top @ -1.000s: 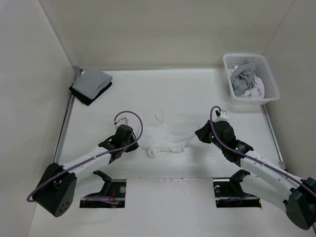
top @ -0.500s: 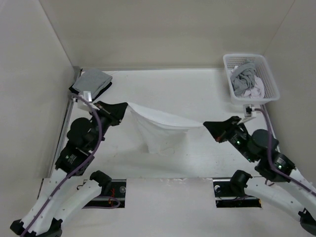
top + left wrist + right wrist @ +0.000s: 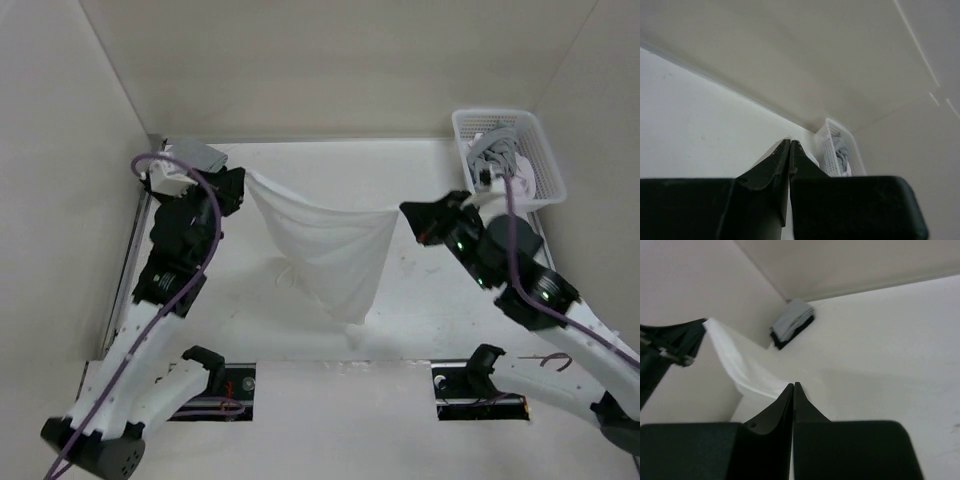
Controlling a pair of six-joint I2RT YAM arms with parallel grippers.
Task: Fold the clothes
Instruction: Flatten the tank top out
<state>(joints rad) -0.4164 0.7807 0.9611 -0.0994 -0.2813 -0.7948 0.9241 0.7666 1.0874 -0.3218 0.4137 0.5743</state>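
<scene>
Left gripper (image 3: 243, 186): jaws clamped on one top corner of the clothes (image 3: 330, 250).
Right gripper (image 3: 406, 212): jaws pinched on the opposite top corner.
Clothes: white, raised and stretched between both grippers, tapering down toward the table (image 3: 430, 170).
Basket (image 3: 548, 175): back right, holding grey and white laundry.
Folded pile (image 3: 792, 322): back left corner.

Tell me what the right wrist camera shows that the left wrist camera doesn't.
Right wrist only: the white garment stretched in the air from the right gripper across to the left gripper, and the folded grey-and-black pile in the far corner. Left wrist only: the white basket holding grey laundry, near where the walls meet. Both: that camera's own gripper shut in the foreground, the white table and the pale walls behind.
</scene>
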